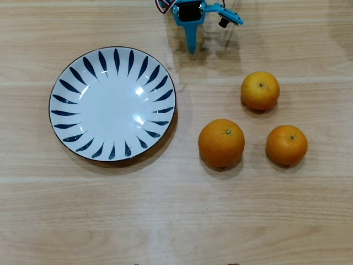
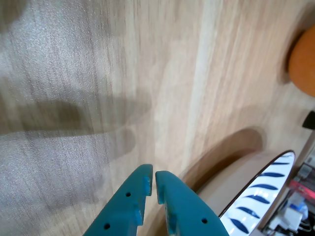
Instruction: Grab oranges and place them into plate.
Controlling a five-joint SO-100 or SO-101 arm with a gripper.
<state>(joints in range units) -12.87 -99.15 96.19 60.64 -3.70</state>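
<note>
Three oranges sit on the bare desk (image 1: 265, 221), none yet in the plate (image 1: 66, 99), so by my reading the task is at its very start, with the first reach not yet made. In the overhead view the largest orange (image 1: 221, 142) lies near the middle, just right of the plate's rim; a smaller orange (image 1: 287, 145) lies beside it toward the right edge, and another smaller orange (image 1: 260, 90) sits above them, nearer the far edge. The empty plate occupies the left half. The teal fingers (image 2: 152, 189) hang at the far edge, nearly closed with only a thin gap between the tips, holding nothing. The next move calls for opening wide and coming down over one fruit; the upper small orange looks nearest. Nothing stands between the fingers and the fruit, though round oranges may roll if nudged.
</note>
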